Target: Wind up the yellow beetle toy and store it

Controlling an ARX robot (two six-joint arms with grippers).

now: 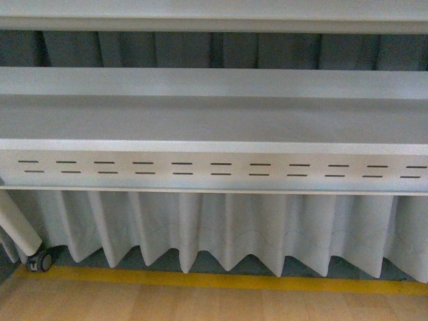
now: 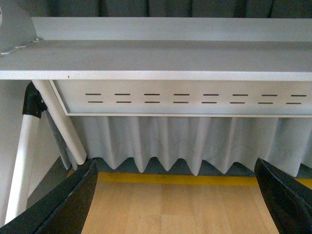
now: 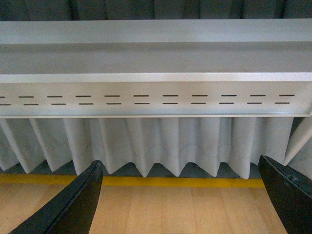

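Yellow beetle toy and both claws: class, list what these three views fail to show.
- Yellow beetle toy: in no view, so its place cannot be told.
- Left claw: the left wrist view's lower edge cuts off both dark fingers; they stand wide apart.
- Right claw: likewise cut off in the right wrist view.
- Behind the pleated curtain: hidden in every view.
- Front view: neither arm shows.

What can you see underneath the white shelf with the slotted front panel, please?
Under the shelf hangs a pleated white curtain, ending above a yellow floor stripe. A caster wheel shows at the left. Whatever lies behind the curtain is hidden.
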